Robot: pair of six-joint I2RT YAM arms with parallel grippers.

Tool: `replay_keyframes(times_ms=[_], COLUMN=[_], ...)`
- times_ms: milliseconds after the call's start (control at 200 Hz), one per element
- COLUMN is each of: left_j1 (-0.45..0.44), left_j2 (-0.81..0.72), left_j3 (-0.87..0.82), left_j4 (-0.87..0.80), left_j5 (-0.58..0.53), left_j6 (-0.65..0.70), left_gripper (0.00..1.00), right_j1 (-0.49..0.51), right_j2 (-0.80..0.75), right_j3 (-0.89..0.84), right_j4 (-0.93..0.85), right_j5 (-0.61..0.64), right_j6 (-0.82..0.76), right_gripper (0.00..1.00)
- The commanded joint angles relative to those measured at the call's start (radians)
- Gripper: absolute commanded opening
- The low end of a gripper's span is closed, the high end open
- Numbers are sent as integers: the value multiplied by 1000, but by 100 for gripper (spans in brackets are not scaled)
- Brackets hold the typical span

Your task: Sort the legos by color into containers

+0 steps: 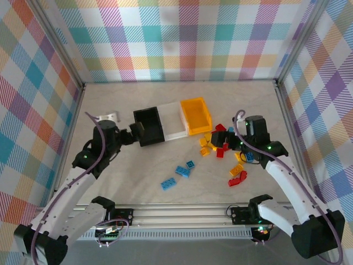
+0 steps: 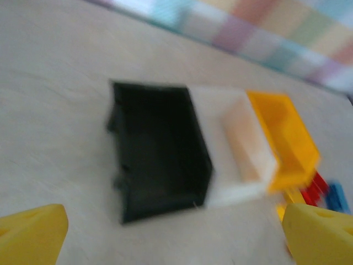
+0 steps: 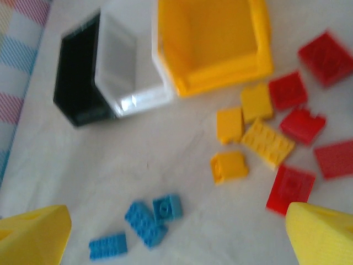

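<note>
**Hovering Open Over an Unsorted Pile**

The right gripper (image 1: 233, 144) hangs with its jaws wide apart and empty above the red and yellow bricks (image 1: 220, 148). That pile lies at 5 o'clock from the yellow bin (image 1: 197, 115). Three blue bricks (image 1: 185, 168) sit apart from it, at 6 o'clock from the clear bin (image 1: 174, 122). The left gripper (image 1: 134, 132), equally wide and empty, is just beside the black bin (image 1: 149, 126) on its 9 o'clock side. All three bins look empty, so sorting seems not yet begun.

The likeliest slip is in the pile. Red and yellow bricks touch one another there, so wide jaws could close on two colours at once or scatter the neighbours. The bins stand wall to wall, so a release slightly off centre could land a brick in the wrong one. The left gripper is too high to shove the black bin. No bin is blue, so where blue belongs is a guess.

From above, the right arm covers part of the pile. The left wrist view is badly blurred, and the right wrist view cuts off bricks at its 3 o'clock edge. A white piece (image 1: 107, 117) at 9 o'clock from the black bin cannot be identified.
</note>
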Motion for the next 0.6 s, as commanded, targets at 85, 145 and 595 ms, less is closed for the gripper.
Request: replay_keyframes(times_ms=[85, 145, 595], left_j1=[-255, -333, -785], left_j2=[45, 65, 330], left_j3=[17, 17, -19], left_j4=[-185, -230, -328], left_j5=[60, 46, -71], left_j6=[-56, -40, -36], left_gripper=[100, 100, 94], right_j1=[265, 315, 308], right_j2=[35, 51, 54], right_j3=[-5, -13, 13], right_j4=[-208, -209, -200], right_j5=[119, 162, 279], right_j6=[98, 116, 137], right_gripper=[98, 99, 100])
